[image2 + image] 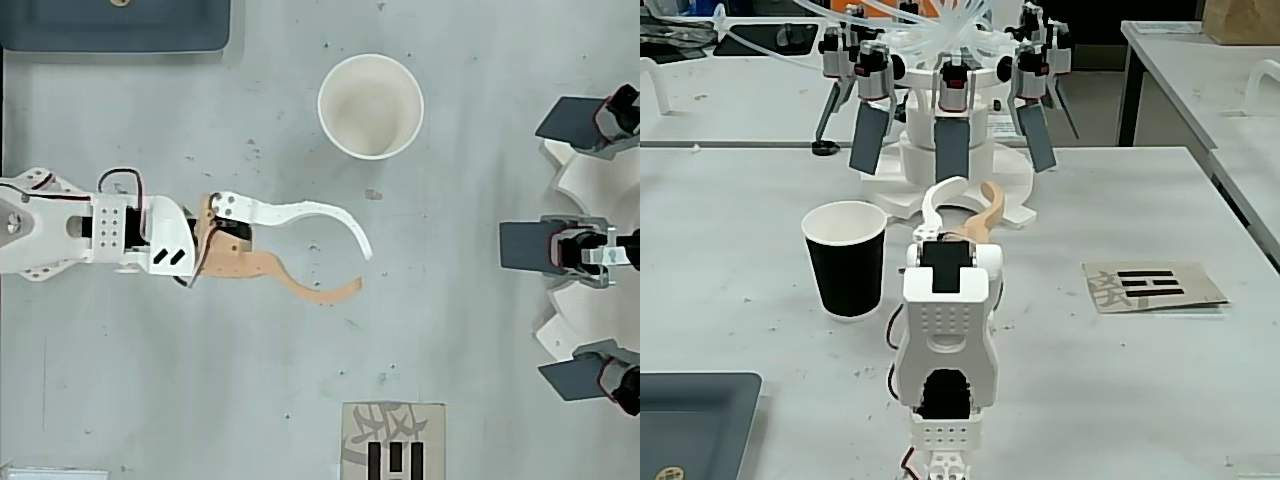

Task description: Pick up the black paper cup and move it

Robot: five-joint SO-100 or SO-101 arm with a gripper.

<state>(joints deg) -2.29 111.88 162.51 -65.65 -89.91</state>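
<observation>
1. Where the white printed arm ends, a two-finger gripper stands with its curved white finger and curved tan finger spread a little apart at the tips; it holds nothing and touches nothing. In the fixed view the same gripper points away from the camera.
2. Tapered black paper cup, matte outside, white inside, white rolled rim: upright on the table, just left of the gripper in the fixed view. In the overhead view the cup lies above the fingertips and clear of them, its open mouth showing an empty white interior.
3. Machine with grey rectangular paddles on a white base, red-and-black motor units and clear tubing above: directly beyond the gripper in the fixed view; in the overhead view three paddles sit to the right of the fingertips, well apart.
4. Tan cardboard card with black bars and characters: flat on the table, to the gripper's right in the fixed view.
5. Dark grey-blue tray: behind the gripper, at the left near corner in the fixed view.
6. Surface: pale grey table, matte, speckled with small marks. Further pale tables stand behind and to the right.
</observation>
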